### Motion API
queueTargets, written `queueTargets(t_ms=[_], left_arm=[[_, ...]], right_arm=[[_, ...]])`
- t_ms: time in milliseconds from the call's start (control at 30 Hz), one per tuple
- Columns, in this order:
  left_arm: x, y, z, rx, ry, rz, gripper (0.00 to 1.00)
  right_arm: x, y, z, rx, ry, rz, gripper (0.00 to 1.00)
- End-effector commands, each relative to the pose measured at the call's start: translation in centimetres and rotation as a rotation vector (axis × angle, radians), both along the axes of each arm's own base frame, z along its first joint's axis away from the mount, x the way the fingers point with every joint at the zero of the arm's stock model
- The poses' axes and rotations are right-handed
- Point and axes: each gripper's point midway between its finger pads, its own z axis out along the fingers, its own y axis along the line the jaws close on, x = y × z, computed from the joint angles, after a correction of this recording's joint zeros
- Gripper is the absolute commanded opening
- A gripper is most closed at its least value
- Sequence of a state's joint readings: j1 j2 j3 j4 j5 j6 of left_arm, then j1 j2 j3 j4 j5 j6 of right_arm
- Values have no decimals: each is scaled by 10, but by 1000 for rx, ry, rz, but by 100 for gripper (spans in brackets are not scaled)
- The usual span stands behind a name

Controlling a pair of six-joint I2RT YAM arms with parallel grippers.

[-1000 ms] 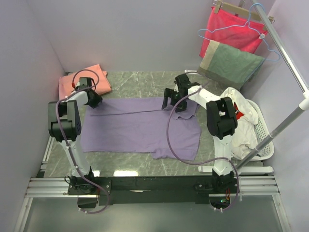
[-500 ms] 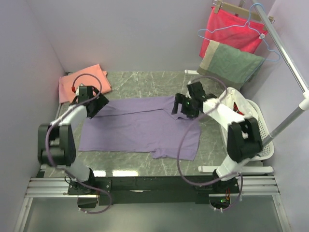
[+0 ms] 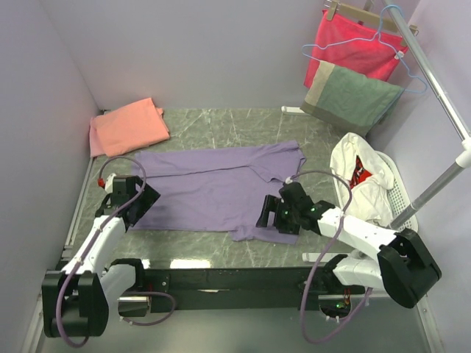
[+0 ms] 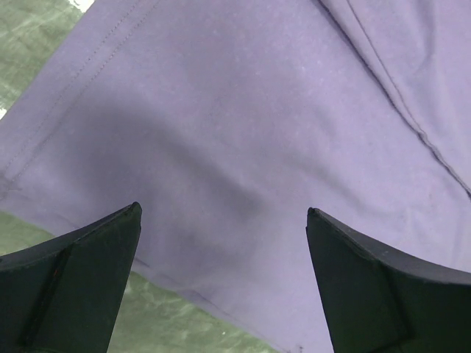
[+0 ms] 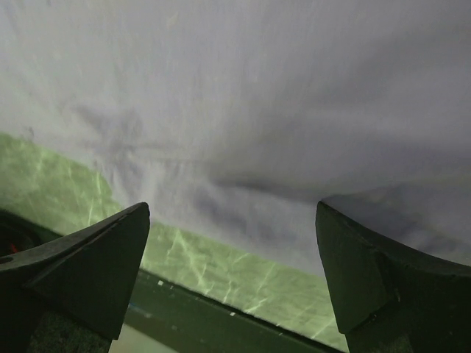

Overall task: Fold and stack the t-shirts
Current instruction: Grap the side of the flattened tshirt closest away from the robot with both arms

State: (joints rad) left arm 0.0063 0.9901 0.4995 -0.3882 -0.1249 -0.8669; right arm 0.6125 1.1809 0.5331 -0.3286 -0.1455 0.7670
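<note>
Lavender tee — flat, salmon tee — folded

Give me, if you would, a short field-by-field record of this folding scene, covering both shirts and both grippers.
Lavender-purple cotton t-shirt: spread out on the green marble table, not yet folded small
Salmon-pink cotton t-shirt: folded, at the far left corner, not touching the purple one
Left gripper: open, over the purple shirt's near left edge, holding nothing
Right gripper: open, over the purple shirt's near right hem, holding nothing
White plastic laundry basket: right of the table, holding pale garments
Stack: not yet made
</note>
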Motion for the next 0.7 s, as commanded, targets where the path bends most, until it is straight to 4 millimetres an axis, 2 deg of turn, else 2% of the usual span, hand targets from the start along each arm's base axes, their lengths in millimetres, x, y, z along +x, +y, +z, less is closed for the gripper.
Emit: queueTargets(t_ms=[0,167,333,567,667], left_arm=[[-3,3,9,5,-25,24,99],[-3,-1,11,-12,-33,3,99],[-3,-9,8,-15,-25,-30,99],[-1,-10,6,-11,-14,-44,99],[-1,-10,5,-10,-10,-52,100]], right_arm=[[-3,26,11,102,-17,-67,100],[-27,42,11,86,4,-49,100],[-40,43,9,62,19,-55,100],[-28,33,-4,-11,-9,-124,95],[-26,31,-12,-37,-1,-142,90]])
